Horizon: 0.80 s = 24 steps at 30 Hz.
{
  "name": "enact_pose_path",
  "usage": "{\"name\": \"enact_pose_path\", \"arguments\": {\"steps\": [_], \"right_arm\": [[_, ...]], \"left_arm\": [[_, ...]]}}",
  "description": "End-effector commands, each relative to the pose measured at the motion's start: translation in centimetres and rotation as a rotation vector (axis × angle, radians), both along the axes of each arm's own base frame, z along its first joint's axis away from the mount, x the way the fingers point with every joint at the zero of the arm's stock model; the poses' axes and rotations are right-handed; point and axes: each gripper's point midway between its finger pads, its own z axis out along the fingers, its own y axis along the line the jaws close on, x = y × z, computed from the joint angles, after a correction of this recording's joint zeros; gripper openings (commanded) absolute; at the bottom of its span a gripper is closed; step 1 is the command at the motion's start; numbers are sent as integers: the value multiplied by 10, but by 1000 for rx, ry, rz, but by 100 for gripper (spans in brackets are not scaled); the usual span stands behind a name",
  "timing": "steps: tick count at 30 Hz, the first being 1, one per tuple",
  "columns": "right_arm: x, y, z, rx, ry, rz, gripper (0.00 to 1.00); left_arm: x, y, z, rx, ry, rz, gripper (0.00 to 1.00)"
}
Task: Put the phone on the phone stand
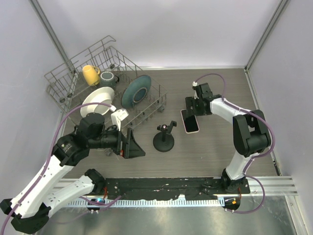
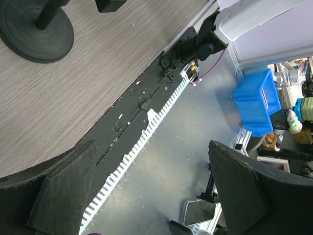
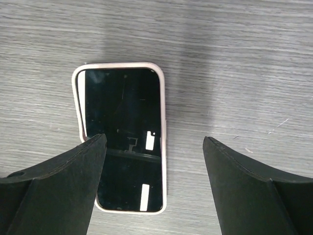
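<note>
The phone (image 1: 190,122) lies flat, screen up, on the wooden table right of centre. It lies just left of centre in the right wrist view (image 3: 122,122). My right gripper (image 1: 194,111) hovers over its far end, open and empty (image 3: 154,142). Its left finger (image 3: 58,186) overlaps the phone's left edge, and its right finger stands well clear over bare table. The phone stand (image 1: 164,137), black with a round base, stands upright left of the phone, and its base shows in the left wrist view (image 2: 36,29). My left gripper (image 1: 139,145) is open and empty, left of the stand (image 2: 151,147).
A grey wire dish rack (image 1: 73,73) at the back left holds a yellow mug (image 1: 90,74), a teal plate (image 1: 135,91), a white bowl (image 1: 96,100) and a dark cup. The black base rail (image 1: 161,186) runs along the near table edge.
</note>
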Motion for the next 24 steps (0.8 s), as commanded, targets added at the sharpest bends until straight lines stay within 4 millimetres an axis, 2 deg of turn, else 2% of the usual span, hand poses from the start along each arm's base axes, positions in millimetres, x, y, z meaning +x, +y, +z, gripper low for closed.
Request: {"name": "enact_pose_path", "arguments": {"steps": [1, 6, 11, 17, 20, 24], "right_arm": [[5, 15, 4, 81, -9, 101, 86], [-1, 27, -8, 140, 26, 144, 85], [-5, 24, -21, 131, 49, 135, 85], [-6, 25, -19, 115, 45, 124, 85], [-9, 32, -17, 106, 36, 121, 85], [-11, 34, -18, 39, 37, 101, 85]], "left_arm": [[0, 0, 7, -15, -33, -13, 100], [0, -1, 5, -8, -21, -17, 100], [0, -1, 4, -7, -22, -14, 100], [1, -2, 4, -11, -19, -12, 100], [2, -4, 4, -12, -15, -15, 100], [3, -4, 4, -14, -16, -14, 100]]}}
